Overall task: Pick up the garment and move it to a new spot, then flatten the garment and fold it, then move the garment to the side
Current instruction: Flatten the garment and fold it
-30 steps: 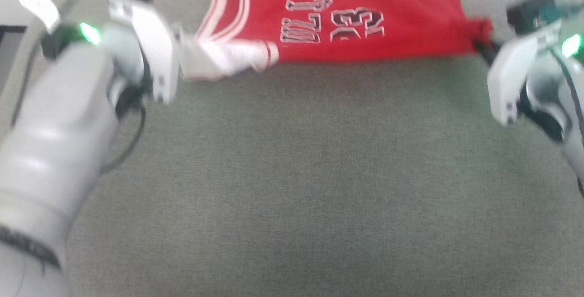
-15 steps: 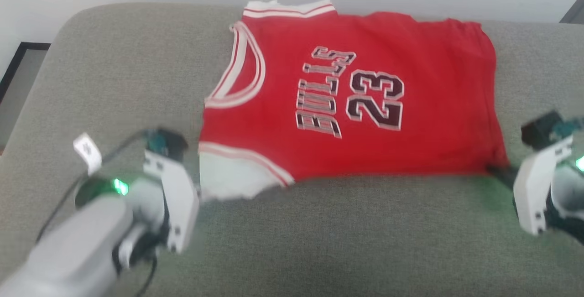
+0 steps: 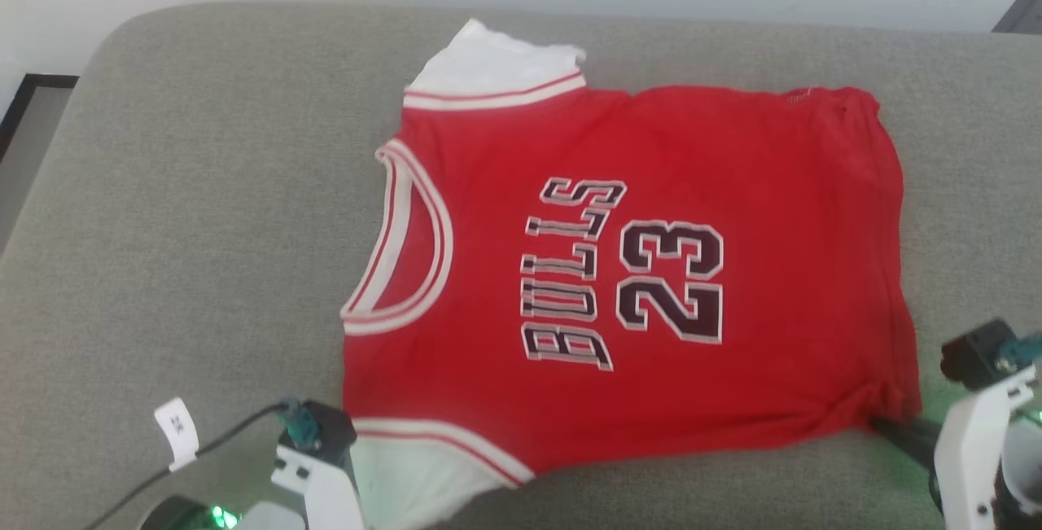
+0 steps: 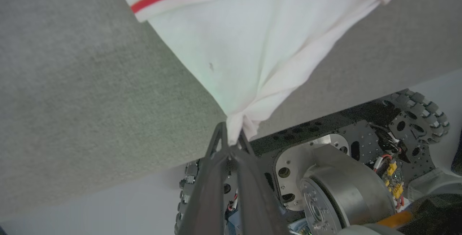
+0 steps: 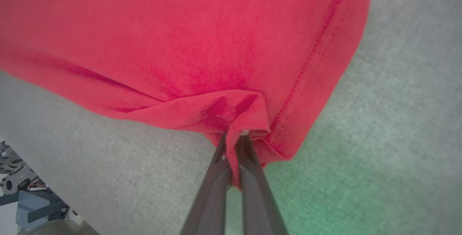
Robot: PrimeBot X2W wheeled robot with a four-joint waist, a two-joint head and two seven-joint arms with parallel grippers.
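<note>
1. The garment point(image 3: 635, 269), a red jersey, lies spread out and print-up on a wide grey cushion point(image 3: 203, 188). It sits in the middle of the cushion, reaching toward the right side.
2. Its white-trimmed neck opening faces left and its hem faces right, so the "BULLS 23" print point(image 3: 623, 269) reads sideways from where I stand.
3. The far sleeve point(image 3: 488, 66) is white and lies flat, pointing to the far edge of the cushion.
4. The near sleeve point(image 3: 407, 477), also white, is drawn out toward the cushion's near edge.
5. The left tool point(image 4: 232, 141) is clamped fully closed on the tip of that near sleeve, which gathers to a point between its dark fingers.
6. The right tool point(image 5: 236, 137) is closed tight on the near right corner of the hem, and the red cloth puckers into folds at the pinch.
7. A small paper tag point(image 3: 177, 431) hangs on the cable by the left wrist.
8. Past the cushion's near edge, the robot's wheeled base point(image 4: 343, 177) shows below the left tool.
</note>
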